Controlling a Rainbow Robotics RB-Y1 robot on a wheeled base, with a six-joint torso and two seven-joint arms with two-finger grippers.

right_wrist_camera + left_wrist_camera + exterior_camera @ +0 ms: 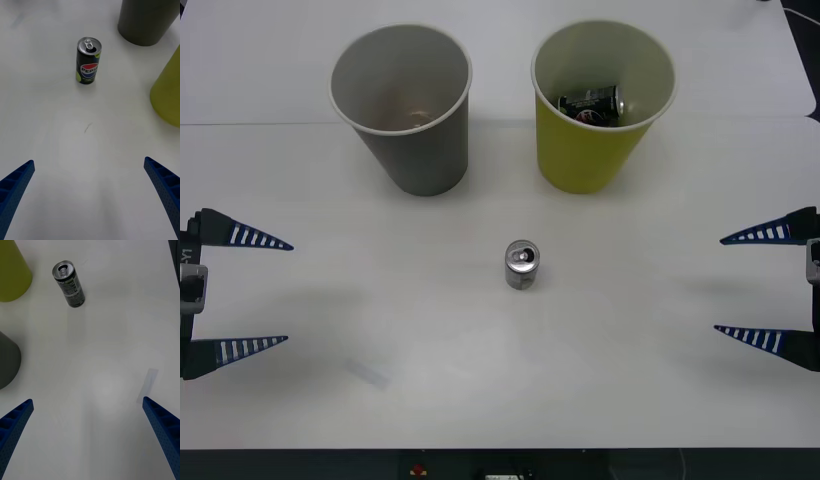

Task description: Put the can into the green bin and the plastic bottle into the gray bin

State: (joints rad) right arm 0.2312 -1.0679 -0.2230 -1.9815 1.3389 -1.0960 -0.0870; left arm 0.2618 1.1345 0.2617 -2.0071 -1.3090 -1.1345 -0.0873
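Can [522, 265]: upright on the white table [500, 380], pull-tab top open, near the table's middle, nearer the robot than both cups and touching neither.
Green bin [600, 110]: upright, beyond the can on the right; a black can with white lettering [590, 102] lies inside it.
Gray bin [405, 105]: upright, beside the green bin on the left, apart from it.
Left gripper [252, 292]: at the left edge, jaws wide, holding nothing.
Right gripper [758, 286]: at the right edge, jaws wide, holding nothing.
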